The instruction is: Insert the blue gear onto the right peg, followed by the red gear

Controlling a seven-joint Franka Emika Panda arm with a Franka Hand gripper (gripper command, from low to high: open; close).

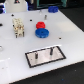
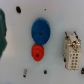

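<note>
Lying flat under the wrist camera, the blue gear (image 2: 40, 29) touches the red gear (image 2: 37, 52), holes facing up. The right peg (image 1: 51, 50) stands upright, bare, on its grey plate (image 1: 37, 59). Only one green gripper finger is seen, so I cannot tell its jaws' state.

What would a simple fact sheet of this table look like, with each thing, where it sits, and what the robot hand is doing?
blue gear: flat on the white table, not on any peg
red gear: beside the blue gear, about touching it in the wrist view
right peg: upright, bare, on the grey plate
other peg: upright, bare
beige block: toward the exterior view's left of the gears
gripper: one green finger at the wrist view's left edge
task progress: neither gear placed
</note>
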